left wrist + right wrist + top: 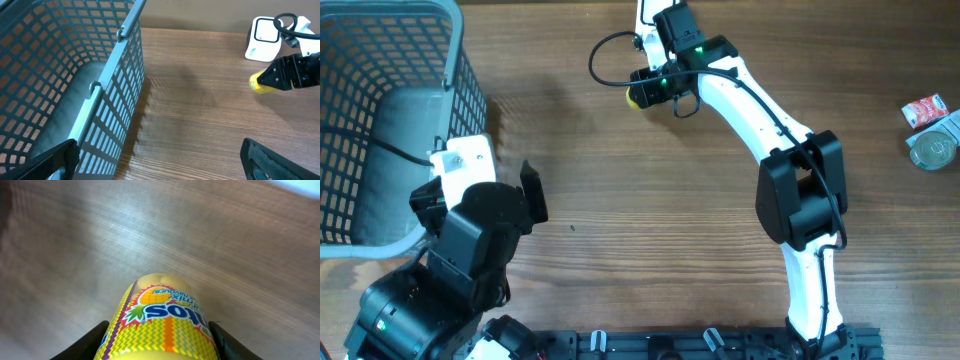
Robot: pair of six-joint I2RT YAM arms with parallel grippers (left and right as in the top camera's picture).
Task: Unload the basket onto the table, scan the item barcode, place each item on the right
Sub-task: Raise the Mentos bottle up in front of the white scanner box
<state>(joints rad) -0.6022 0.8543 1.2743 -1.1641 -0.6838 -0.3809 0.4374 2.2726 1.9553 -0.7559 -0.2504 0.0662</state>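
Your right jaws clamp partway shut on the yellow bottle [160, 322] above the desk's [650, 200] far edge, near the white scanner [264, 39]; your left jaws gape empty beside the basket [360, 60].

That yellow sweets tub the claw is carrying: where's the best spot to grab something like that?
Probably take the yellow tub by its round body, coming in along its length, as the right claw does now: a finger on each flank, the rounded end pointing out ahead. The evenly curved sides give two opposite pinch points.
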